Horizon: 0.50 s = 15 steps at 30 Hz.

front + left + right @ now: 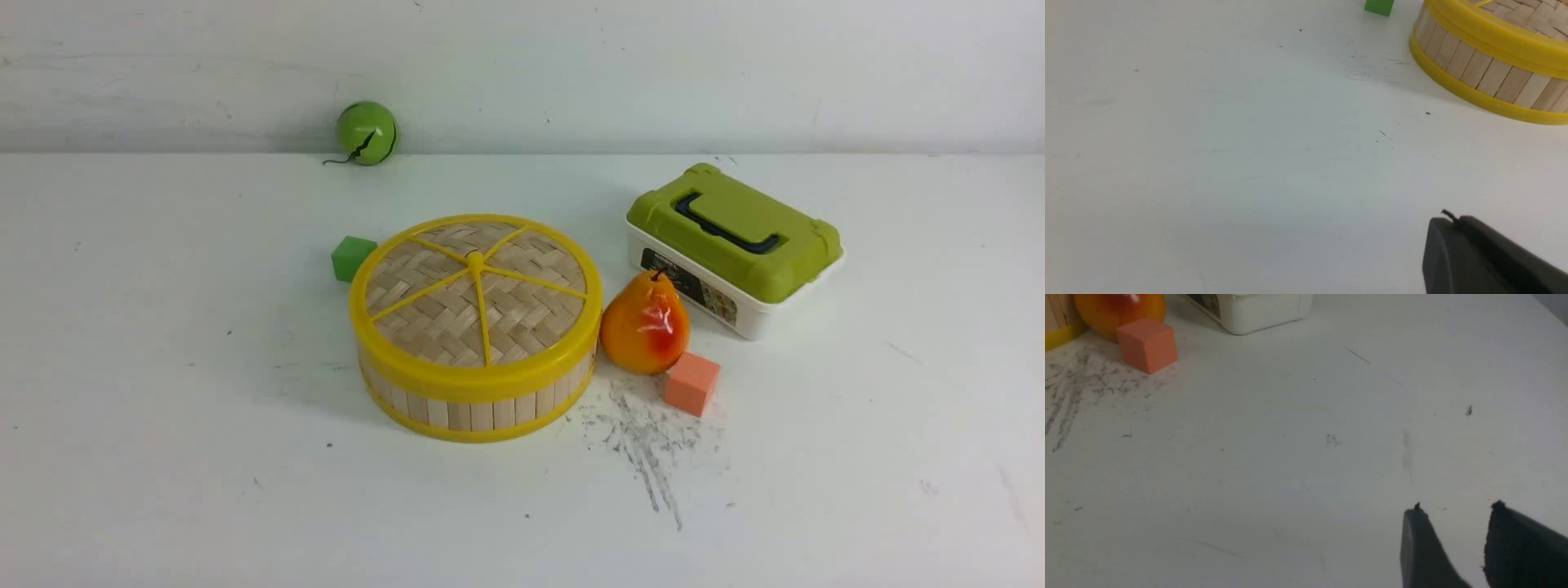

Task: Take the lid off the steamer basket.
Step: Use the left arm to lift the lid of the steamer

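- Left gripper [1449,218]: seen in the left wrist view only, dark fingers pressed together, clenched on nothing, over bare white worktop [163,408], apart from the basket wall.
- Shiny green ball with a dark crack and thin tail [367,132]: at the worktop's far edge, against the back wall, left of centre.
- Small green foam cube [352,257]: just behind the basket's left side, touching or nearly, can't tell.
- Round steamer basket of pale vertical wooden slats with yellow rims [473,408]: mid-worktop, a bit left of centre, standing flat.
- Flat round woven tan bamboo lid with thick yellow rim, yellow spokes and centre knob [478,302]: on top of the basket, seated level, covering it fully. No gripper touching it.
- Dark scuff marks [645,441]: on the worktop, near-side right of the basket, in front of the pear.
- Glossy orange-red plastic pear [645,325]: upright, touching the basket's right side.
- Small salmon-orange foam cube [691,384]: just beside the pear, on its near right.
- White rectangular plastic box with green lid and dark handle [735,245]: behind and right of the pear, set at an angle, closed.
- Right gripper [1455,510]: right wrist view only, two dark fingers with a clear gap, released, empty, over bare worktop well apart from the orange cube.
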### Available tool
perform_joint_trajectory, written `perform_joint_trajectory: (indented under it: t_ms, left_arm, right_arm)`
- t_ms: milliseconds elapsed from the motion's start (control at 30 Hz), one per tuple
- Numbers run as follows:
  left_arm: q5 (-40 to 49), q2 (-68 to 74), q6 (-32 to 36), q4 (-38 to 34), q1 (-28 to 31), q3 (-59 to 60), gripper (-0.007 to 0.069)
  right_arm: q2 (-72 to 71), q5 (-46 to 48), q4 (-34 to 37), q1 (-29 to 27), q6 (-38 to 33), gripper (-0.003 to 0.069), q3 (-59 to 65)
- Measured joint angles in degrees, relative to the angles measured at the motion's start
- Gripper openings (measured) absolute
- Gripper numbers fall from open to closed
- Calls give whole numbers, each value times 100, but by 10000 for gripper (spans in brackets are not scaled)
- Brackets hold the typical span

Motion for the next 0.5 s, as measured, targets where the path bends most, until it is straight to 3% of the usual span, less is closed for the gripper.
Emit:
perform_joint_trajectory:
  t_ms: [500]
  left_arm:
    - [-2, 0, 0, 0, 0, 0, -1]
  right_arm:
    - [0, 0, 0, 0, 0, 240, 0]
